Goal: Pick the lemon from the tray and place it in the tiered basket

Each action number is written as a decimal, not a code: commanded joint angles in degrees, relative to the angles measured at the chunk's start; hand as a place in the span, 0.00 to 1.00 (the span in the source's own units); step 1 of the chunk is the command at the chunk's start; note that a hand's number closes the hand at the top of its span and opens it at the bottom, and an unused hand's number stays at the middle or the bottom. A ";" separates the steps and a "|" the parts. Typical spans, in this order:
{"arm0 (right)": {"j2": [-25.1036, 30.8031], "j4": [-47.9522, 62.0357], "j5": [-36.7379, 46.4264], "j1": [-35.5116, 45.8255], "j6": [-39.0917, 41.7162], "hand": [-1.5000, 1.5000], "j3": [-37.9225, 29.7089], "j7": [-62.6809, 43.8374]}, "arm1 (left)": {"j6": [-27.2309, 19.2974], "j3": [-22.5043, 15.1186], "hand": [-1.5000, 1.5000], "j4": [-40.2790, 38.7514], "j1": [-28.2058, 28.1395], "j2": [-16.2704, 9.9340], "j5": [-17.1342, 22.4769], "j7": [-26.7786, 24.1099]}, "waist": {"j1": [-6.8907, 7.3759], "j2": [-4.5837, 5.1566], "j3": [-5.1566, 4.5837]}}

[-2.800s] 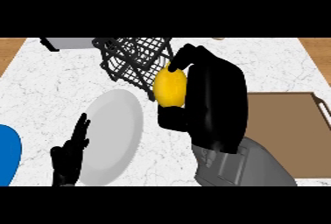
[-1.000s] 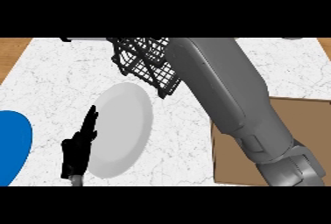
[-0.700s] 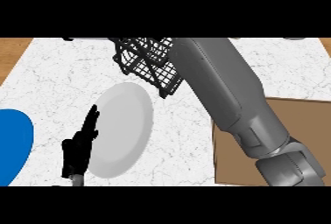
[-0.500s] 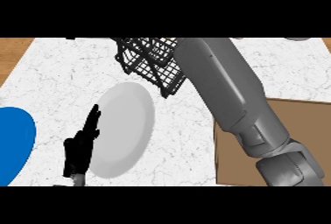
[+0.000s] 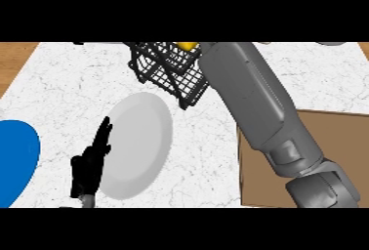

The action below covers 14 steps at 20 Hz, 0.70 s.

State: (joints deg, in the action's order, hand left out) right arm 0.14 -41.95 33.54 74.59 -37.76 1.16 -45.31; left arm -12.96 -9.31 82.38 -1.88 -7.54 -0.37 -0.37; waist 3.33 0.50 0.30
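A small piece of the yellow lemon (image 5: pixel 188 45) shows at the top edge, inside the black wire tiered basket (image 5: pixel 169 73). My grey right forearm runs from the lower right up past the basket and out of the picture, so the right hand is hidden. The brown tray (image 5: pixel 320 161) lies at the right, partly under that arm. My left hand (image 5: pixel 92 163) rests open at the lower left, fingers pointing up, over the edge of the white plate.
A white plate (image 5: pixel 140 144) lies on the marble counter left of centre. A blue plate (image 5: pixel 13 158) is cut off by the left edge. Wooden surface shows at the top left corner.
The lemon, held in my right hand in front of the basket before, now shows inside the basket at the top edge. The right arm has stretched far forward; the view shifted slightly.
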 commanded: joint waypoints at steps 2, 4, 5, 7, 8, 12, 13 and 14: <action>-0.14 -1.19 2.61 1.60 -12.37 0.00 1.02 -0.42 | 0.40 0.81 0.50 -0.93 -2.84 -1.34 0.32 3.11 | -1.57 -0.43 -0.34; 1.16 -0.95 6.54 2.27 -15.10 0.00 -0.97 -3.06 | -2.73 1.01 0.50 -3.10 -1.02 0.44 -1.43 2.72 | -3.35 -0.64 -0.36; 3.58 -1.74 7.26 0.58 -15.78 0.00 -1.84 -3.14 | -0.59 2.62 0.50 -1.74 -2.05 -1.14 0.84 2.20 | -3.71 -0.81 -0.35; 4.92 -2.35 11.38 0.22 -15.21 0.00 -1.19 -8.57 | -0.85 3.15 0.50 -2.11 -3.18 -1.46 0.88 2.48 | -4.74 -1.28 -0.37; 4.92 -3.62 12.18 -2.09 -16.65 0.00 -1.80 -10.01 | -1.22 2.31 0.50 0.42 -5.51 -1.49 0.50 3.22 | -4.87 -1.53 -0.31; 8.10 -14.94 12.11 -6.71 -12.08 0.00 -3.73 -14.10 | -1.68 4.01 0.50 -2.27 -6.14 -1.17 1.12 1.13 | -7.47 -2.21 -0.30; 9.36 -17.82 12.72 -8.61 -10.06 0.00 -3.31 -14.29 | 0.45 5.25 0.50 -2.17 -6.68 -2.98 2.57 0.92 | -7.94 -2.37 -0.31; 10.98 -20.73 11.34 -10.55 -7.56 0.00 -4.05 -14.29 | -0.81 4.68 0.50 -2.02 -7.23 -2.06 1.87 1.23 | -8.76 -2.58 -0.25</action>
State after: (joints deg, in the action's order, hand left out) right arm 7.83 -54.34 44.67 68.64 -47.41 -1.85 -54.58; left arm -13.72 -5.68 83.65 -6.49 -8.90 1.42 0.37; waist -3.31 -1.75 0.42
